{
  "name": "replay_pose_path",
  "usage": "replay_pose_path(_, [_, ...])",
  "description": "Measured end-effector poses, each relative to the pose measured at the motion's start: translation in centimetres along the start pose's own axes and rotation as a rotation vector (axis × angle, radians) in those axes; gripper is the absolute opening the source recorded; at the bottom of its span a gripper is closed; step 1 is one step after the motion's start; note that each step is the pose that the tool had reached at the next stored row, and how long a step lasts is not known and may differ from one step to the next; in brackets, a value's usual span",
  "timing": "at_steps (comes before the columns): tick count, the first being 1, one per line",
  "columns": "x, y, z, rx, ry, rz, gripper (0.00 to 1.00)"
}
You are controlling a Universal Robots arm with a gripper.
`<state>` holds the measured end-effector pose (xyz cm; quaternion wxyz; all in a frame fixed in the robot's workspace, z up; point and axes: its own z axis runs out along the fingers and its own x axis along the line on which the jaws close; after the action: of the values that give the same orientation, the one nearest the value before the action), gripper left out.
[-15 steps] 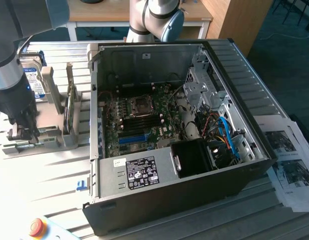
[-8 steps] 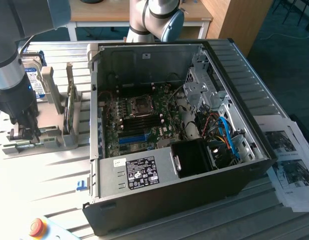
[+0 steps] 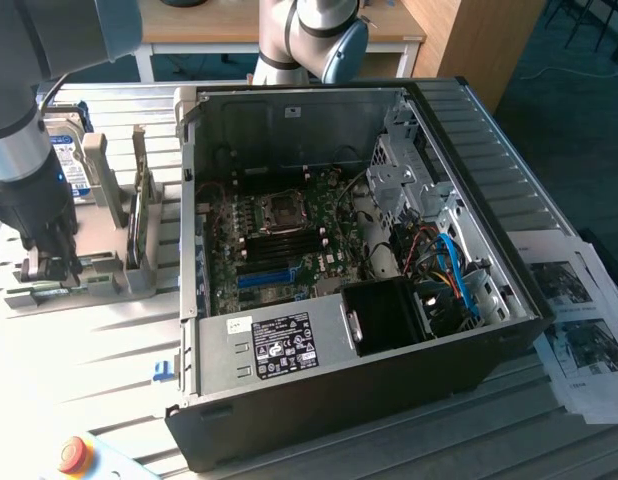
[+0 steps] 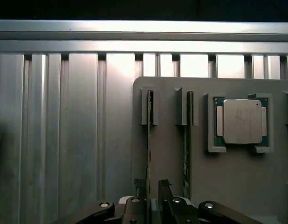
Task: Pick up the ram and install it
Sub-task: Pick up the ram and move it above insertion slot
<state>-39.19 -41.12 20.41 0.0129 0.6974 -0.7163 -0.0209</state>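
Straddling the ram [image 4: 149, 140], the gripper [image 4: 151, 191] had its jaws spread open, one finger on each side of the stick's thin upper edge. One finger [image 4: 139, 189] looked very near the board, perhaps touching it, though the edge-on angle left that unsure. Nothing was held.

The ram stood on edge in a slotted holder on a grey fixture plate [image 4: 167, 154]. A second stick [image 4: 186, 140] stood just beside it in its own holder. Further along the plate, the square silver processor chip [image 4: 242, 121] lay flat in a pocket.

By my reading the pick-up step was in hand and not yet done, and the install had not begun. A sound grip here would call for the fingers to meet the stick's two flat faces squarely. They would have to stay centred, so that the neighbouring stick was not nudged. The stick would also have to leave its holder straight, without twisting.

In the exterior view the gripper [image 3: 47, 268] hung over the fixture at that view's left, on a ribbed aluminium table [image 3: 99, 350]. The open computer case [image 3: 279, 125] sat well apart from it toward the middle. Its motherboard [image 3: 324, 250] lay exposed, and black memory slots [image 3: 279, 243] lay near the processor socket.

Printed papers [image 3: 579, 320] lay at the exterior view's right, and a red button [image 3: 73, 455] sat near the front edge. A wooden desk [image 3: 229, 25] stood behind.
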Motion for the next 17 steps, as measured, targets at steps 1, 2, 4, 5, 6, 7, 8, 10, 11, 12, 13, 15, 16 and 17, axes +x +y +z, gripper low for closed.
replay_pose_path(1, [0.0,0.0,0.03,0.0,0.0001,0.0,0.25])
replay_pose_path(2, [0.0,0.0,0.03,-0.0001,0.0001,0.0,0.25])
replay_pose_path(4, [0.0,0.0,0.04,-0.0001,0.0001,0.0,0.25])
replay_pose_path(5, [0.0,0.0,0.05,0.0,0.0,0.0,0.25])
replay_pose_path(6, [0.0,0.0,0.08,0.0002,-0.0002,0.0,0.25])
replay_pose_path(7, [0.0,0.0,0.11,0.0002,-0.0003,0.0,0.25])
replay_pose_path(8, [0.0,0.0,0.12,0.0001,-0.0002,0.0,0.25])
replay_pose_path(10, [0.01,0.0,0.12,-0.0001,0.0,0.0,0.25])
replay_pose_path(11, [0.01,0.0,0.12,0.0,0.0,0.0,0.25])
replay_pose_path(12, [0.01,-0.01,0.13,0.0,-0.0001,0.0,0.25])
replay_pose_path(13, [0.01,-0.01,0.13,0.0,-0.0001,0.0,0.25])
replay_pose_path(15, [0.02,-0.02,0.13,0.0,-0.0001,0.0,0.25])
replay_pose_path(16, [0.04,-0.04,0.12,0.0,-0.0001,0.0,0.25])
replay_pose_path(17, [0.05,-0.05,0.13,0.0001,-0.0001,0.0,0.25])
